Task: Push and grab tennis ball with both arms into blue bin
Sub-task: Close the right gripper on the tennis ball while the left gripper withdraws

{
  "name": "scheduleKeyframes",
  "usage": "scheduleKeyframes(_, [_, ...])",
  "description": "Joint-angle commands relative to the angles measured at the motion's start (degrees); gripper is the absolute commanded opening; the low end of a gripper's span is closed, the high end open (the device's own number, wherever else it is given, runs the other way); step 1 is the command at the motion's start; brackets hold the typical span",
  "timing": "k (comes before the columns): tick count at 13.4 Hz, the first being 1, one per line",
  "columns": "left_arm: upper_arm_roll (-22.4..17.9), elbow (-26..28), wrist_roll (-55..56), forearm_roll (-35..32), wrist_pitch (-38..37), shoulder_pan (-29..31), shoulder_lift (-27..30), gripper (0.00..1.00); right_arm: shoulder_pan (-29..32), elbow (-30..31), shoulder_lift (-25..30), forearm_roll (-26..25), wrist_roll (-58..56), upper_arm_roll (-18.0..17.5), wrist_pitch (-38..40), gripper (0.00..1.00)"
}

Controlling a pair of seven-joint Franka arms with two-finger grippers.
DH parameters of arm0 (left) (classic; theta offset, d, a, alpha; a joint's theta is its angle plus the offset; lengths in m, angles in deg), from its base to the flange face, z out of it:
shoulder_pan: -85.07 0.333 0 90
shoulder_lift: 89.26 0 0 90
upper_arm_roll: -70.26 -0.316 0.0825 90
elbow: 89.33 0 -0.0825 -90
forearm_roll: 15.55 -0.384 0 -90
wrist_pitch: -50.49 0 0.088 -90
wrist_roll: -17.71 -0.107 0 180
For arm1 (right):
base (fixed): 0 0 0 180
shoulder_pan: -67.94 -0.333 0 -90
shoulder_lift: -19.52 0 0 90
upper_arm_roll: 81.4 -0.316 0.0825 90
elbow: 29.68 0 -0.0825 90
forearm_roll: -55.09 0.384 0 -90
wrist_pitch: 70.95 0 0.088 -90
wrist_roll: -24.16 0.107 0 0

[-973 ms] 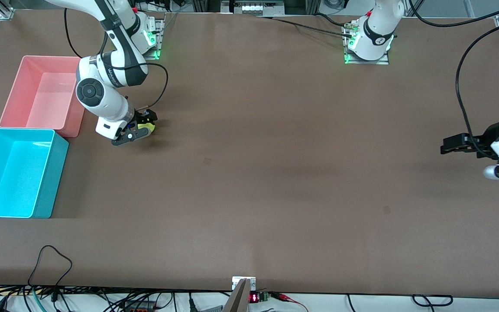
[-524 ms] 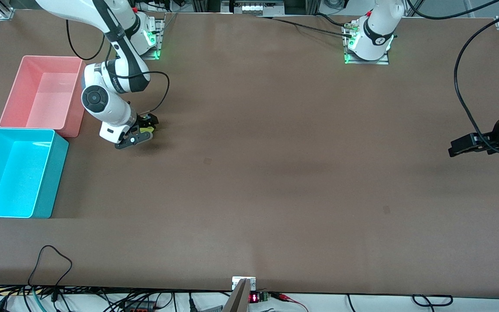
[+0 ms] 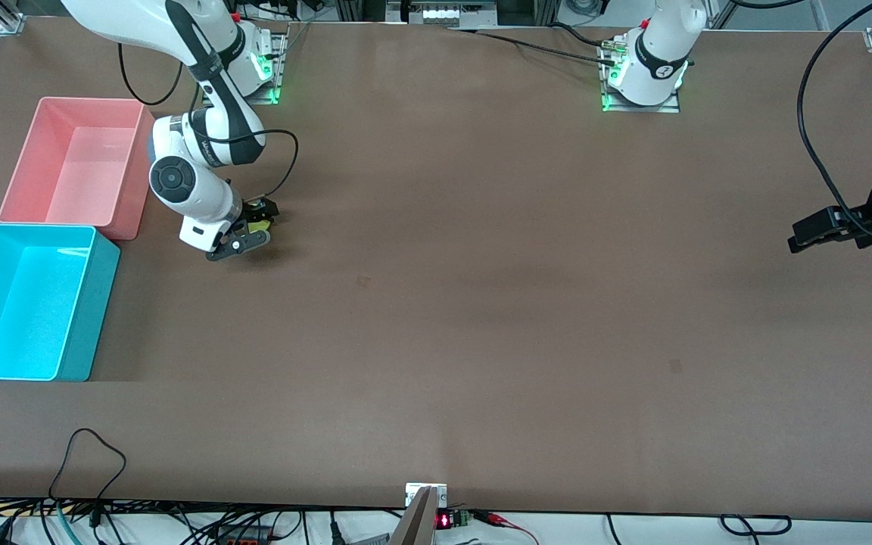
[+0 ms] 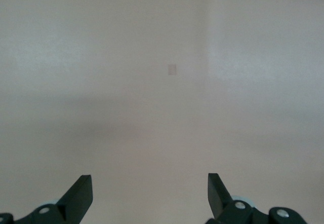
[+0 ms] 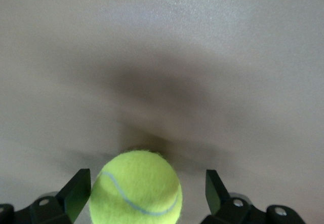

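Both arms are glossy white with black joint bands; the right arm (image 3: 194, 163) carries a round dark grey cap on one joint and a looping black cable (small grey lettering too), and each hand is black, with pale screws by its fingers (image 4: 80, 197)

There were two bins, one blue bin (image 3: 27, 303) and one pink bin (image 3: 73, 163). I counted one tennis ball (image 5: 135, 187). Two arms stood there.

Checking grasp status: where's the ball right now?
The ball sits between the open right gripper's fingers at the right arm's end of the table, beside the pink bin; the right wrist view shows a gap only on the right side.
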Motion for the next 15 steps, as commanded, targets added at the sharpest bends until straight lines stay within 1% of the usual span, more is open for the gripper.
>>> scheduleKeyframes(1, [-0.9,9.0,-3.1,1.2,5.9,-0.6,6.3,1.00,0.5,0.6,0.0,-0.8,-0.6,-0.4,0.3,1.00])
scheduleKeyframes(5, [-0.8,9.8,-2.7,0.9,5.3,-0.6,6.7,1.00,0.5,0.7,0.0,-0.8,-0.6,-0.4,0.7,1.00])
scheduleKeyframes(6, [-0.9,11.6,-2.4,1.0,5.6,-0.6,7.7,1.00,0.5,0.7,-0.1,-0.8,-0.6,-0.5,0.7,1.00])
scheduleKeyframes(7, [-0.8,12.7,-1.9,1.0,5.7,-0.6,8.5,1.00,0.5,0.7,-0.1,-0.8,-0.6,-0.5,0.7,0.93])
scheduleKeyframes(9, [-0.5,14.8,-0.1,1.0,5.9,-0.6,10.1,1.00,0.5,0.7,-0.1,-0.8,-0.6,-0.5,0.7,0.72])
scheduleKeyframes(11, [0.4,15.0,-0.2,1.0,5.8,-0.6,10.3,1.00,0.5,0.7,-0.2,-0.8,-0.6,-0.5,0.7,0.54])
scheduleKeyframes(12, [0.4,14.9,-0.7,1.0,5.4,-0.4,10.4,1.00,0.5,0.7,-0.2,-0.8,-0.6,-0.5,0.7,0.46])
scheduleKeyframes(13, [0.4,14.7,-0.9,1.0,4.7,-0.3,10.4,1.00,0.5,0.7,-0.2,-0.8,-0.6,-0.5,0.8,0.37])
scheduleKeyframes(15, [0.4,13.7,-0.7,0.5,3.7,-0.6,9.8,1.00,0.5,0.6,-0.2,-0.8,-0.6,-0.5,1.2,0.14])
